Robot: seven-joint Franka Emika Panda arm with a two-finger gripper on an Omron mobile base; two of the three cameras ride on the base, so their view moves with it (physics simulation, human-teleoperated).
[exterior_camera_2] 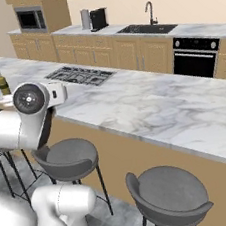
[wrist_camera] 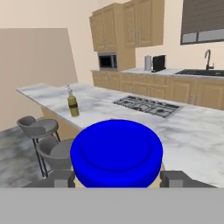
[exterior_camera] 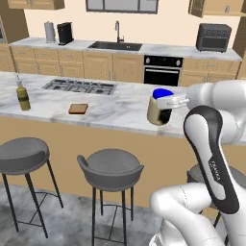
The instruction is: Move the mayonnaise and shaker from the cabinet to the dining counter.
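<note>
mayonnaise (exterior_camera: 158, 109) over dining counter (exterior_camera: 120, 108) | bottle (exterior_camera: 22, 96) far left

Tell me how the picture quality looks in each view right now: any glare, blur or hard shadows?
Left base view: flat, even light, no glare; the mayonnaise in the pincer looks slightly soft. Right base view: soft throughout, no hard shadows on the dining counter. Hand view: the jar's blue lid looms large and evenly lit, with the olive bottle behind it small but legible.

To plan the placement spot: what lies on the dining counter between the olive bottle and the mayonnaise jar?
In the left base view, a slice of bread lies between the olive bottle and the mayonnaise; otherwise bare marble of the dining counter.
</note>
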